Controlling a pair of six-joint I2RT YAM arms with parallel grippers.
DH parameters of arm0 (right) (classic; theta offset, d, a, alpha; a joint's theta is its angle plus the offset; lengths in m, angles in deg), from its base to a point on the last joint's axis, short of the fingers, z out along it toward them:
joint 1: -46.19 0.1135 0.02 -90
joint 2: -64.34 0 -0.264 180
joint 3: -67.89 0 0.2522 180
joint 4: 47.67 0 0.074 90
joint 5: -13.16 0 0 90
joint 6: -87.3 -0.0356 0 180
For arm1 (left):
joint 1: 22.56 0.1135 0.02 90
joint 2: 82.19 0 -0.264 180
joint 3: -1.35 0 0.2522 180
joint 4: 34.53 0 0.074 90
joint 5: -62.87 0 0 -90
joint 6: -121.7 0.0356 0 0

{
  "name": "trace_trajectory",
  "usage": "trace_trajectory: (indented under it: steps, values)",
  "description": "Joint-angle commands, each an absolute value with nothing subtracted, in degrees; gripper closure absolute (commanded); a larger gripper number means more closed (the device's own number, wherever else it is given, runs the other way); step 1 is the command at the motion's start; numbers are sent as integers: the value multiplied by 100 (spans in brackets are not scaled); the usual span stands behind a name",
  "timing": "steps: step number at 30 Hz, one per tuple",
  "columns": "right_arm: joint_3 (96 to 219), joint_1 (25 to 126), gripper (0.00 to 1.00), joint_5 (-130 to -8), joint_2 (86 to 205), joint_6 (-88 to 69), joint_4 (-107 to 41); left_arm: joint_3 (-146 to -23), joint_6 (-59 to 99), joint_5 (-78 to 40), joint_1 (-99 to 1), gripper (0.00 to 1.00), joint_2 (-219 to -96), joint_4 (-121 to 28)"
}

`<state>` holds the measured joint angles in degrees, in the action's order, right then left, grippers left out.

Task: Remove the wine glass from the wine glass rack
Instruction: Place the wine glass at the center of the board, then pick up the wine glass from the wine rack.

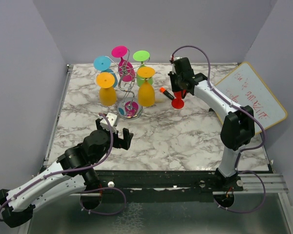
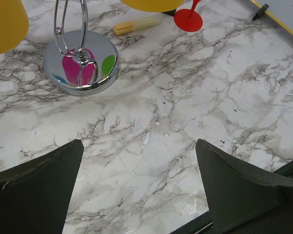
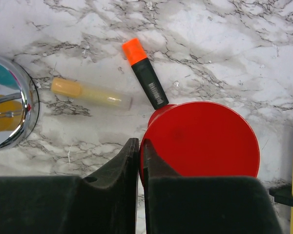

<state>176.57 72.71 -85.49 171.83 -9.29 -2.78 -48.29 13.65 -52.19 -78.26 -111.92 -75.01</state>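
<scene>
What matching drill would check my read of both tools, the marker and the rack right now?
1 left tool
2 right tool
3 black marker
4 wine glass rack

A carries hanging glasses
B shut on red wine glass
C open above the table
D lying on the table

Pairs: 1-C, 2-B, 3-D, 4-A

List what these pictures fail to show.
Top view: the writing on the whiteboard is too small to read.
Left wrist: the rack shows only its base and lower stem; the top edge cuts off the rest.
Right wrist: the red glass, seen from above, hides its own stem.
</scene>
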Motion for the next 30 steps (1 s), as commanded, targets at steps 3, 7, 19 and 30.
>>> trace_trajectory:
  steps: [3, 7, 19, 30]
  values:
    - [17860, 7273, 79, -8355, 17238, -820, 236, -4943, 1345, -5040, -7711, 1, -11250, -7494]
    - [17951, 7273, 70, -8379, 17153, -797, 303, -4933, 1367, -4973, -7655, 1, -11267, -7475]
    - [17722, 7273, 36, -8620, 16093, -1205, -136, -4856, 1368, -5115, -7607, 1, -10987, -7440]
    - [13771, 7264, 0, -8060, 13088, -3212, -5226, -4751, 1273, -5392, -7600, 1, -10838, -7371]
